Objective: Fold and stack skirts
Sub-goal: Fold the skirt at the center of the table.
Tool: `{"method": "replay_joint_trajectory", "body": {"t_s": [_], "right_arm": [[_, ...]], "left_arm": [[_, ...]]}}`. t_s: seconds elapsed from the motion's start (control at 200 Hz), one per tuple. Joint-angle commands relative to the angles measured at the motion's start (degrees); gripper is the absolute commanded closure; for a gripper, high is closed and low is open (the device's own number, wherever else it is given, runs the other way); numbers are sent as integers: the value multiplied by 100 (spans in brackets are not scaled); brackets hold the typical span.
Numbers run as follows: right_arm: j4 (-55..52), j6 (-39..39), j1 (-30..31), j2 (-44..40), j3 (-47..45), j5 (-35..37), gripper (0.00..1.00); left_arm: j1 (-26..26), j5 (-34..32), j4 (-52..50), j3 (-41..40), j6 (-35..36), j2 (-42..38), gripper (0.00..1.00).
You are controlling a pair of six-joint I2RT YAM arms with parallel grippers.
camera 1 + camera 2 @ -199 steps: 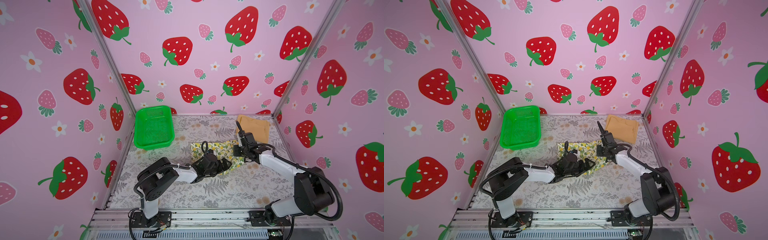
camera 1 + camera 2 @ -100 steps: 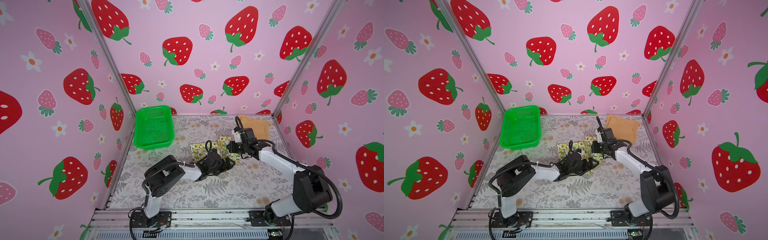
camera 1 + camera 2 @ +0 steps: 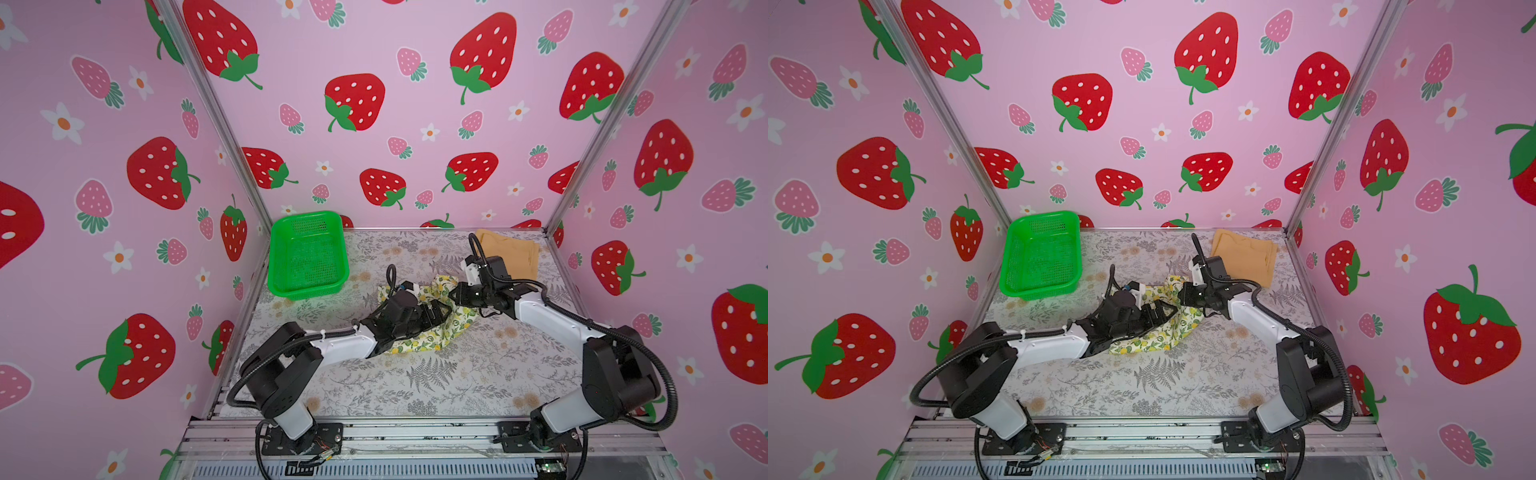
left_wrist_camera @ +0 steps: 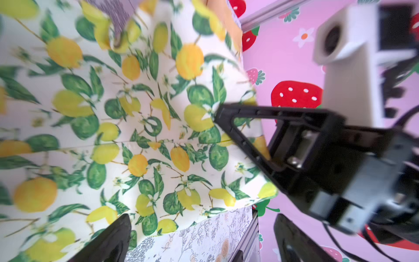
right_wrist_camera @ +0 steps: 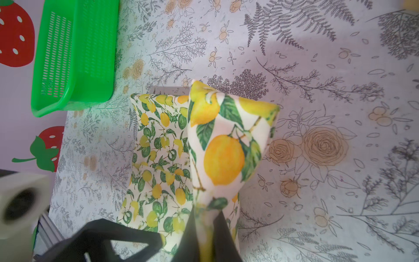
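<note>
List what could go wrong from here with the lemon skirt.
1. The right tool pinches only a narrow bit of the lemon skirt, so the cloth may slip out mid-fold.
2. The open left tool is over that skirt, close to the right tool. They might collide, or the lifted flap could drape over it.
3. The skirt looks bunched, so it may stack crookedly on the mustard skirt.

green mesh basket (image 3: 307,257) | far-left corner, upright | floral tbl cover (image 3: 436,382) | strawberry walls (image 3: 374,104)

The lemon-print skirt (image 4: 127,127) fills the view; the right gripper (image 4: 218,114) pinches its edge. The left gripper (image 4: 201,219) gapes wide; a strawberry wall (image 4: 283,56) stands behind.
</note>
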Motion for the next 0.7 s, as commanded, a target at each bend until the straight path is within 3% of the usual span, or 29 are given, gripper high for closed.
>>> {"method": "replay_joint_trajectory", "body": {"t_s": [0.0, 0.09, 0.325, 0.695], "right_arm": [[106, 85, -32, 30, 79, 105, 95], [138, 104, -28, 73, 97, 114, 95], [129, 97, -28, 66, 96, 185, 95], [536, 461, -28, 18, -108, -305, 95]], "left_arm": [[107, -412, -866, -221, 486, -349, 1], [246, -610, -1264, -332, 697, -512, 1], [639, -587, -1080, -887, 730, -513, 1], [716, -343, -787, -1002, 750, 28, 1]]}}
